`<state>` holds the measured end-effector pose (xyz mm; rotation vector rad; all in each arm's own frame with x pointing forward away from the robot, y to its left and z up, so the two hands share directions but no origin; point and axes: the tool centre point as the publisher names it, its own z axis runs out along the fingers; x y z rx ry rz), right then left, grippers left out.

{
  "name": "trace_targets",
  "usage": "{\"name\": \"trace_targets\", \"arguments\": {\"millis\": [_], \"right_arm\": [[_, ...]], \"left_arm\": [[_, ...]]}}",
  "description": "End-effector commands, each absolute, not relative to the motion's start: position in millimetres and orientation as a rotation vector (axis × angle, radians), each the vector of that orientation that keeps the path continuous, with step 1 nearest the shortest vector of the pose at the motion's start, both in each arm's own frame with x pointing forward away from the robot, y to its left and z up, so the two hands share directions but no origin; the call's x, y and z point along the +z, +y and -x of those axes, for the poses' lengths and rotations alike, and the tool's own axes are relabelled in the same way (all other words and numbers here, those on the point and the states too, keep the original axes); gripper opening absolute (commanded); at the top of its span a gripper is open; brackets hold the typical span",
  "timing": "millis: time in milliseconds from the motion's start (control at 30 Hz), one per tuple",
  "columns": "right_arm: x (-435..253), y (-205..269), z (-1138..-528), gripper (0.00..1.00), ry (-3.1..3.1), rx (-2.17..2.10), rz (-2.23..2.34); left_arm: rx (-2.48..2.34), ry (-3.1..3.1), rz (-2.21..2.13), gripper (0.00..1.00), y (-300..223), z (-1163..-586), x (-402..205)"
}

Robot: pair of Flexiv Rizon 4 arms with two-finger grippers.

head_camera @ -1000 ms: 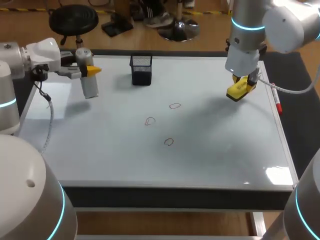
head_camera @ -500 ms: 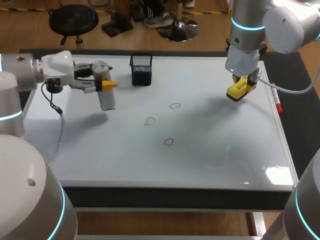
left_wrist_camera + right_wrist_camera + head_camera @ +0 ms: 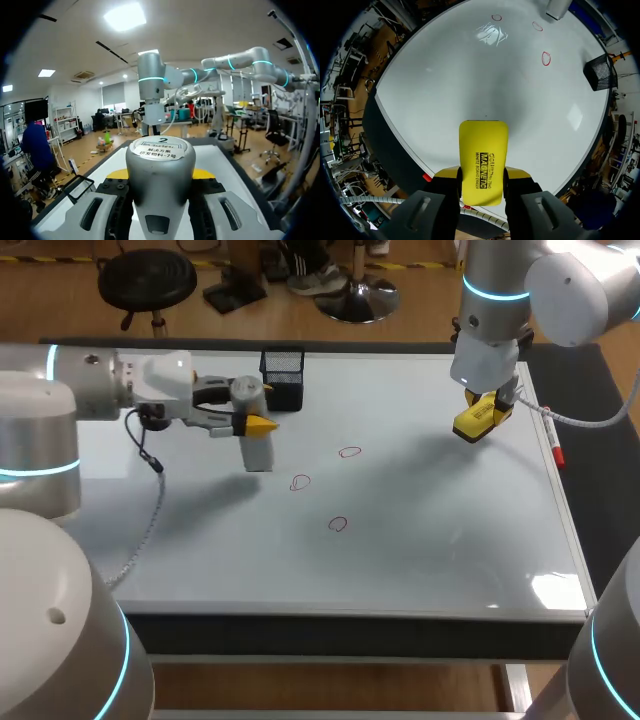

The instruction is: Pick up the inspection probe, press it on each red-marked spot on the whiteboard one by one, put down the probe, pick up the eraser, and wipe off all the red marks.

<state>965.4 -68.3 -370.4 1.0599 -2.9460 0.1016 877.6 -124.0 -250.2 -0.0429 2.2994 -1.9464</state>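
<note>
My left gripper (image 3: 258,424) is shut on the grey cylindrical probe (image 3: 252,430), holding it upright above the whiteboard (image 3: 450,540), left of the red marks. In the left wrist view the probe (image 3: 159,170) fills the space between the fingers. Three red circles lie mid-board: one (image 3: 349,452) farthest back, one (image 3: 300,483) just right of the probe's lower end, one (image 3: 338,524) nearest. My right gripper (image 3: 482,418) hovers over the board's right side, shut on the yellow eraser (image 3: 478,420); its wrist view shows the eraser (image 3: 483,162) clamped between the fingers, with the marks (image 3: 546,58) far ahead.
A black mesh pen holder (image 3: 283,379) stands at the back of the board, just behind the probe. A red marker (image 3: 553,448) lies along the board's right edge. The left arm's cable (image 3: 150,510) hangs over the board's left part.
My left arm has swung right across the board with the probe, from the far left to just left of the marks. The right arm and eraser have stayed put.
</note>
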Motion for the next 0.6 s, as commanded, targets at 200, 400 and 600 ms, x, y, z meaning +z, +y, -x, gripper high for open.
{"name": "trace_targets", "arguments": {"millis": [200,400,600], "right_arm": [[-370,-69,-966,0.00,-2.945,0.107,-1.062],[-370,-69,-966,0.00,-2.945,0.107,-1.062],[-370,-69,-966,0.00,-2.945,0.107,-1.062]], "left_arm": [[-2.015,2.331,-0.042,0.00,-164,-881,-262],[-2.023,2.344,-0.065,0.00,-172,-879,-268],[-2.030,2.349,-0.067,0.00,-177,-881,-273]]}}
